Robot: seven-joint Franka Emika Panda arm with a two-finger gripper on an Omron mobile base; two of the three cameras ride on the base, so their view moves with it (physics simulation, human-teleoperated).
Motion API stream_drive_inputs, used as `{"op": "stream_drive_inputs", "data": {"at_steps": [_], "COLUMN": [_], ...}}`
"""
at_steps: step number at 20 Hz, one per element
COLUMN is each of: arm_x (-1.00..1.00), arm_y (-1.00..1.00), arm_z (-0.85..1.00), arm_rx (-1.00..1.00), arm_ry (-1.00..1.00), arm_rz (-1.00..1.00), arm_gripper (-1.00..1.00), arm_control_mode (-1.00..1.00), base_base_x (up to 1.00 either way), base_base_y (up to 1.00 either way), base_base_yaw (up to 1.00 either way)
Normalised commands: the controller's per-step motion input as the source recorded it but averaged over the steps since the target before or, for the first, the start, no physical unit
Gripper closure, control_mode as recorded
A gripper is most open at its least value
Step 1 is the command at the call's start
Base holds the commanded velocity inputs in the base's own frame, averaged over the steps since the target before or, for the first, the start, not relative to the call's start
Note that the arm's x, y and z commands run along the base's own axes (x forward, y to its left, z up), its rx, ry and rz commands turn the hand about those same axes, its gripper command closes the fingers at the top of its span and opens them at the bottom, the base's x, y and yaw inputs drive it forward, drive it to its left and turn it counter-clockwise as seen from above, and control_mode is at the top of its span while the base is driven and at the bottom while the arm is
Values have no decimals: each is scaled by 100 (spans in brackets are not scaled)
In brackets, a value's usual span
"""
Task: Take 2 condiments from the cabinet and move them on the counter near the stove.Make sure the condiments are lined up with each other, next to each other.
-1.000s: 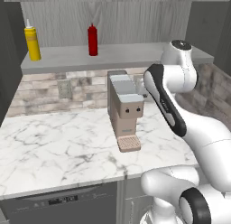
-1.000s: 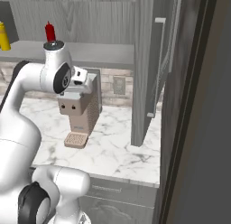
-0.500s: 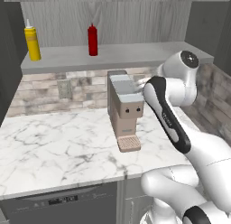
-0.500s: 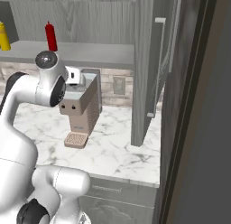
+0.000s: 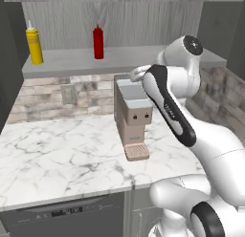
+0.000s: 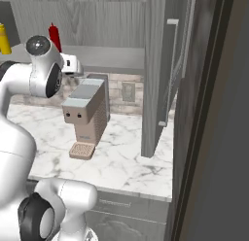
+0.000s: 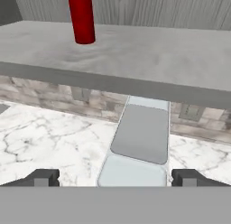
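Jaws of gripper [image 7: 115, 178] spread wide, empty, straddling coffee machine [image 7: 139, 146] below; red squeeze bottle [image 7: 81, 17] ahead and left on cabinet shelf [image 7: 149, 56], likely first target.

Counter [image 5: 57, 155] looks like polished white marble w/ grey veining, smooth & faintly glossy, while the backsplash [image 5: 43, 95] behind it is rough-looking stone brick in beige/grey w/ a plain matt outlet plate [image 5: 68, 93] set in. Cabinet [image 5: 143, 21] back is grey wood-grain, matt, and its shelf board [image 7: 149, 60] a flat pale grey w/ a dull, slightly mottled finish; the red bottle [image 5: 98, 42] & yellow bottle [image 5: 33, 44] read as smooth plastic w/ a soft sheen. Coffee machine [image 5: 132, 117] seems matt tan plastic w/ a grey satin top panel, its drip tray [image 5: 136, 153] finely ribbed.
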Motion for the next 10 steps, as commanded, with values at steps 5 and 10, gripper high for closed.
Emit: {"op": "stream_drive_inputs", "data": {"at_steps": [5, 10], "arm_x": [25, 28], "arm_y": [29, 37], "arm_z": [38, 7], "arm_rx": [0, 0], "arm_ry": [1, 0], "arm_rz": [0, 0], "arm_gripper": [-100, -100], "arm_control_mode": [-100, -100], "base_base_x": [0, 0], "base_base_y": [0, 0], "base_base_yaw": [0, 0]}}
